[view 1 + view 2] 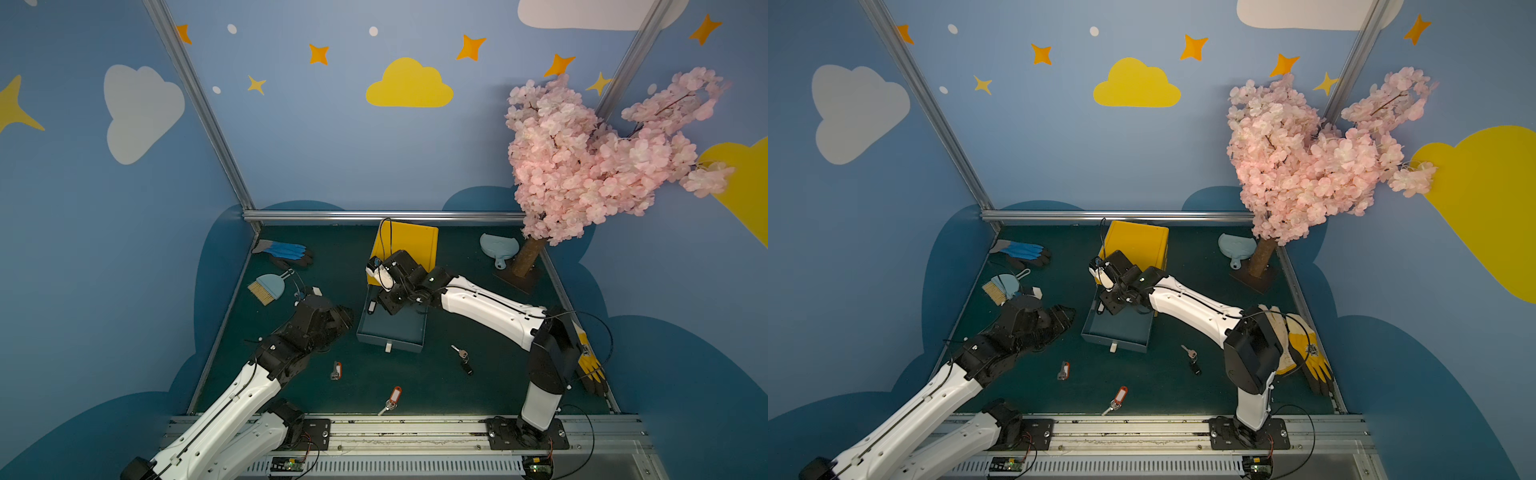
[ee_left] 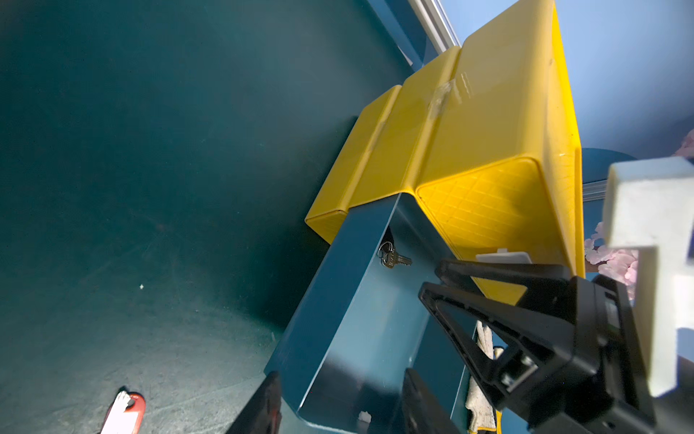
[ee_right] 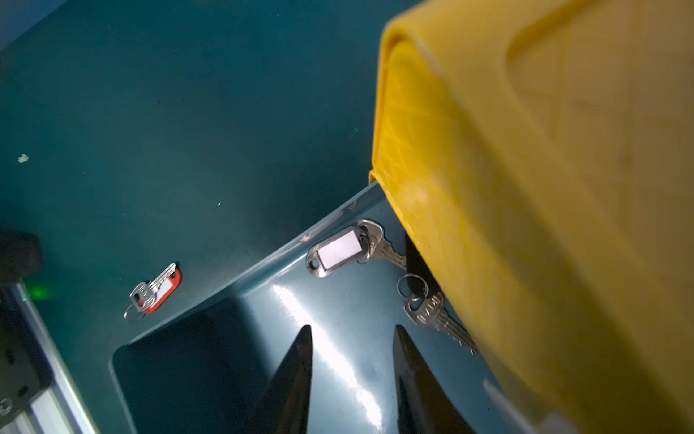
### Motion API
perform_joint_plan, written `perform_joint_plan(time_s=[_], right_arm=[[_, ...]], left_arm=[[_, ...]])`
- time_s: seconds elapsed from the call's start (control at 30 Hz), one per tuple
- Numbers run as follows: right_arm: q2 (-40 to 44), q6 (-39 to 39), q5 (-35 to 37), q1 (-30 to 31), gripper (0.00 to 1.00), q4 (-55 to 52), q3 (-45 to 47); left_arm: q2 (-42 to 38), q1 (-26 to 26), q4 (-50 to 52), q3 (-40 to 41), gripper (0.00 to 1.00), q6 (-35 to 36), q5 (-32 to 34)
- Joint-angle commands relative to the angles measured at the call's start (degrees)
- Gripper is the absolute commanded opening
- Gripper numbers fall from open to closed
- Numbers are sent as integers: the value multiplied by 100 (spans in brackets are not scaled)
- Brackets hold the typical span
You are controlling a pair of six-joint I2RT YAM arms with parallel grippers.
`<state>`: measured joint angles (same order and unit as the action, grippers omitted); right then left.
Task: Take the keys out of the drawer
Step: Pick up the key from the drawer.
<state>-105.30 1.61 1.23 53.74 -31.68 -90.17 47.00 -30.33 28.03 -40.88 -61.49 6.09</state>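
Two white-and-black robot arms reach in from the near edge. The left arm point(image 1: 232, 399) leans forward and toward the middle, its forearm low and its wrist close to level. The left gripper point(image 1: 343, 316) points toward the centre, its two black fingers point(image 2: 263, 409) spread apart with nothing between them. The right arm point(image 1: 490, 309) stands upright from its base, bends sharply at the elbow and stretches toward the middle. Its wrist tips downward. The right gripper point(image 3: 353, 328) points down, its tapered black fingers parted with a clear gap, holding nothing
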Motion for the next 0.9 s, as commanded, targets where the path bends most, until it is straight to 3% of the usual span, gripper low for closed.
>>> perform_joint_plan(time_s=[0.0,0.87], right_arm=[[-182,-165,144,23,37,190,-202],[-971,-112,1476,260,36,518,-290]], left_arm=[[-24,74,216,-45,53,-52,-283],[89,334,505,-254,53,138,-609]])
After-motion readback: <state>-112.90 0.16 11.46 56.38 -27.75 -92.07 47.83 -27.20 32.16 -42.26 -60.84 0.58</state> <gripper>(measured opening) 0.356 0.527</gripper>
